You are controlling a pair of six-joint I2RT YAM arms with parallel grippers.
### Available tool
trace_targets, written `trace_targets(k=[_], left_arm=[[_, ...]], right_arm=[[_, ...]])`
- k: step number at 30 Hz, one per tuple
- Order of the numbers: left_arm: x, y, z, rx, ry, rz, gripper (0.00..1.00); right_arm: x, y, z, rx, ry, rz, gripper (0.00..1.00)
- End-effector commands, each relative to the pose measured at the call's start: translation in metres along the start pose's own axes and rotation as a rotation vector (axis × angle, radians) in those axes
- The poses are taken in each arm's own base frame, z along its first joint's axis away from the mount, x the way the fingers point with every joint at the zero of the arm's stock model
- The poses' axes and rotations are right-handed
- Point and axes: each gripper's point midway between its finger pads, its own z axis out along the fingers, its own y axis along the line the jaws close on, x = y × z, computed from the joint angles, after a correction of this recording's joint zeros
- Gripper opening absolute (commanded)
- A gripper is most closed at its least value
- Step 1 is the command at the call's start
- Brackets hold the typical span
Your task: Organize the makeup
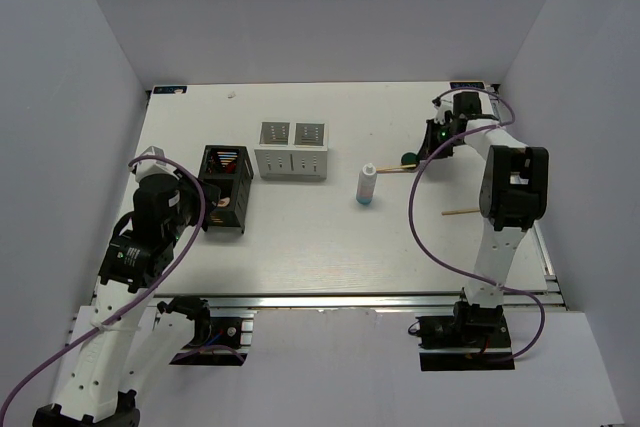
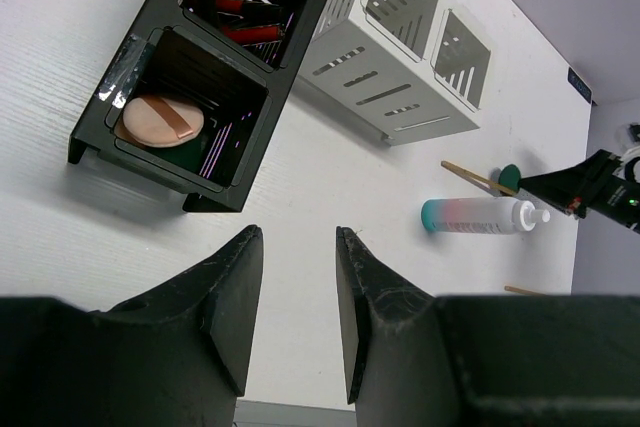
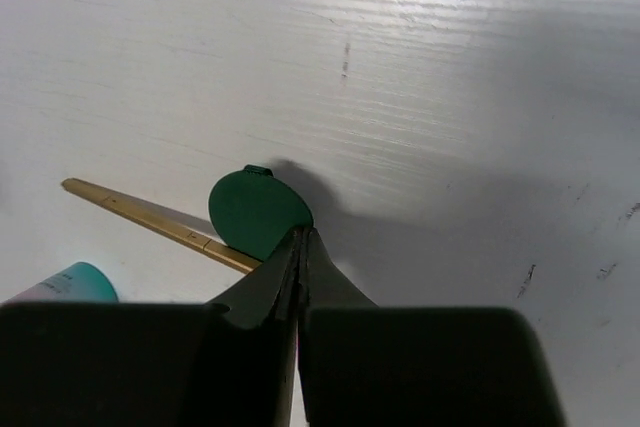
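A dark green disc lies on the table under a thin wooden stick. My right gripper is shut with its tips pinching the disc's near edge. The disc and right gripper sit at the far right. A white bottle with a blue base stands mid-table. A second stick lies to its right. My left gripper is open and empty, near the black holder, which holds a pink pad and red-and-black tubes.
The white two-compartment box stands right of the black holder. Grey walls close in the table at the back and both sides. The bottle's blue base shows at the lower left of the right wrist view.
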Motion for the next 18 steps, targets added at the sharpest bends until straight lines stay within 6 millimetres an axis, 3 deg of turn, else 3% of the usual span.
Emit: trace_targets(k=[1, 4, 10, 12, 14, 17, 18], left_arm=[[-0.003, -0.002, -0.001, 0.008, -0.014, -0.007, 0.46], [-0.005, -0.003, -0.002, 0.011, -0.019, -0.006, 0.46], [-0.008, -0.004, -0.004, 0.017, -0.030, -0.004, 0.46], [-0.010, -0.004, -0.006, 0.020, -0.037, -0.005, 0.46], [-0.012, -0.006, -0.008, 0.027, -0.045, -0.003, 0.46], [-0.019, -0.009, -0.013, 0.042, -0.072, 0.001, 0.46], [-0.024, -0.012, -0.017, 0.057, -0.089, 0.001, 0.46]], right_arm=[[-0.065, 0.033, -0.053, -0.048, -0.212, -0.108, 0.00], [-0.086, 0.043, -0.072, -0.054, -0.293, -0.148, 0.00], [-0.109, 0.063, -0.098, -0.067, -0.381, -0.218, 0.00], [-0.109, 0.093, -0.099, -0.105, -0.391, -0.267, 0.00], [-0.115, 0.118, -0.112, -0.139, -0.434, -0.352, 0.00], [-0.115, 0.187, -0.129, -0.238, -0.485, -0.481, 0.00], [-0.108, 0.226, -0.132, -0.294, -0.494, -0.543, 0.00]])
